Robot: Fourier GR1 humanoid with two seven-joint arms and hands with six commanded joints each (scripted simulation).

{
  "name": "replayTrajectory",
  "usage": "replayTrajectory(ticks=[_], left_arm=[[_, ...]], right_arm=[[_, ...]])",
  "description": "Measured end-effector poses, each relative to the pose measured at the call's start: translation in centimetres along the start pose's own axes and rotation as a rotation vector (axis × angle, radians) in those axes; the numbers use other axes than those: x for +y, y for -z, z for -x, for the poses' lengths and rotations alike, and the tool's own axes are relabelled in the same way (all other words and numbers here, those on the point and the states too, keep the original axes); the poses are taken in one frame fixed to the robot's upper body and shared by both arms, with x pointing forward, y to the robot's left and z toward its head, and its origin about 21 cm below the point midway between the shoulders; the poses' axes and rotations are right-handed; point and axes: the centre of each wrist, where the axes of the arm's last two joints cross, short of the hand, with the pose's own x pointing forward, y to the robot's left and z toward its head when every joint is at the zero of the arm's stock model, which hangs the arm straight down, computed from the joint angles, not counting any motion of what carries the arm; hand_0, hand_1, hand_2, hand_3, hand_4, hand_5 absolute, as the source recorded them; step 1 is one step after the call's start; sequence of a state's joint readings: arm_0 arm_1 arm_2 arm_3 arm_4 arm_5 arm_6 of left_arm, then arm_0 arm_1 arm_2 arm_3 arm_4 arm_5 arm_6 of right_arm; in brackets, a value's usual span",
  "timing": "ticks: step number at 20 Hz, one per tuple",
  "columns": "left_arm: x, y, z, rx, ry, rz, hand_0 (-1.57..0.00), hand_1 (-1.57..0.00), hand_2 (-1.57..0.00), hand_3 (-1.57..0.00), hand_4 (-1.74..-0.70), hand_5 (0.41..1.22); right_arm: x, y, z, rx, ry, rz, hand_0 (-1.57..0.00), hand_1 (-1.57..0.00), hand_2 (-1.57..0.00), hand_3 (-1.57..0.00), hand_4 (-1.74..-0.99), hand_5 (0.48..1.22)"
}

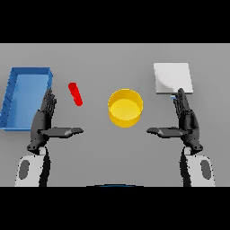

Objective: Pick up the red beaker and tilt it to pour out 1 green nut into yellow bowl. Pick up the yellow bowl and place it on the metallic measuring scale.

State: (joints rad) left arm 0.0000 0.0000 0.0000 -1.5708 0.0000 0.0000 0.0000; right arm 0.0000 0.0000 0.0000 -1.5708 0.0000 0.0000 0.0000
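The red beaker (75,94) stands as a slim red shape on the table, left of centre. A yellow bowl (125,108) stands in the middle; I cannot see a nut in it. At the back right rests the metallic measuring scale (172,78), a pale square plate. My left hand (45,121) hovers near the front left, fingers straight and thumb pointing inward, a short way below and left of the beaker. My right hand (186,120) mirrors it at the front right, just below the scale, fingers straight, holding nothing.
A blue tray (13,96) with raised walls sits at the far left, close beside my left hand.
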Motion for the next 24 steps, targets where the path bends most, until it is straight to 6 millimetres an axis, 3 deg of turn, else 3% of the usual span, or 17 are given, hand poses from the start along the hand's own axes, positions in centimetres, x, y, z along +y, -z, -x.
replayTrajectory(ticks=[6,9,14,21,24], left_arm=[[-0.3,-0.5,0.0,-0.004,-0.003,0.006,0.00,0.00,0.00,0.00,-1.20,0.677],[-0.1,-2.6,-1.0,-0.061,0.121,0.075,0.00,0.00,0.00,0.00,-1.20,0.674],[-0.5,-3.0,-1.6,-0.025,0.156,0.090,0.00,0.00,0.00,0.00,-1.18,0.657],[-0.9,-1.2,-0.8,0.032,0.170,0.089,0.00,0.00,0.00,0.00,-1.20,0.659],[-1.3,1.0,-0.3,0.035,0.182,0.083,0.00,0.00,0.00,0.00,-1.21,0.663]], right_arm=[[-0.6,-0.1,0.2,0.004,-0.003,-0.001,0.00,0.00,0.00,0.00,-1.177,0.572],[-1.6,-1.0,-0.6,-0.072,-0.219,-0.028,0.00,0.00,0.00,0.00,-1.190,0.579],[-1.3,-1.2,-1.1,-0.059,-0.231,-0.059,0.00,0.00,0.00,0.00,-1.225,0.590],[-2.1,-1.2,-1.3,-0.087,-0.190,-0.088,0.00,0.00,0.00,0.00,-1.291,0.623],[-2.1,-1.3,-1.2,-0.090,-0.178,-0.105,0.00,0.00,0.00,0.00,-1.296,0.621]])
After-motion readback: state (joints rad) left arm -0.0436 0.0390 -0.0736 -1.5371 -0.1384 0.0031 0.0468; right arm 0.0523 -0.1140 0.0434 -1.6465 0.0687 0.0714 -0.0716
